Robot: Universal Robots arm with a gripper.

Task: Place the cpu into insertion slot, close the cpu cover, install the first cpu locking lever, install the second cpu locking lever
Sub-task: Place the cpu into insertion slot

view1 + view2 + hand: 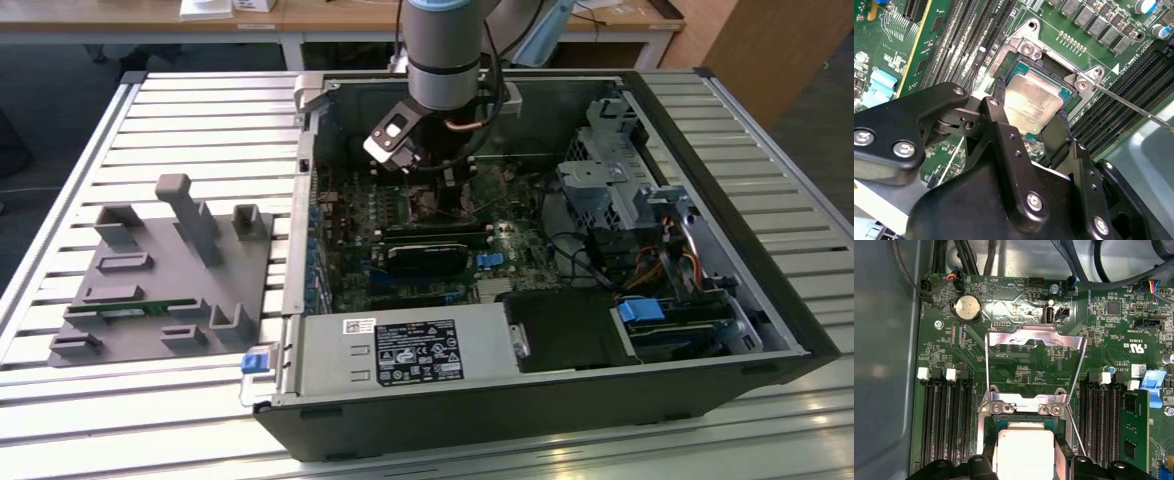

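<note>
The cpu (1031, 102), a flat square chip with a dull silver top, lies in or just over the insertion slot (1052, 63) on the green motherboard. My gripper (1030, 114) stands straight over it, its black fingers (999, 97) pressed against two opposite edges of the chip. The first wrist view also has the cpu (1024, 450) between the gripper's (1026, 462) fingers. The cpu cover (1036, 339), a thin silver frame, is swung open behind the socket. Two thin wire locking levers (1077, 436) stand released at its sides. In the exterior view the gripper (445, 180) reaches down into the open computer case.
Long black memory slots (946, 425) flank the socket on both sides. A black card (427, 250), the power supply (400, 355) and drive cages (627, 190) crowd the case. A grey fixture block (160, 270) lies on the slatted table at the exterior view's left.
</note>
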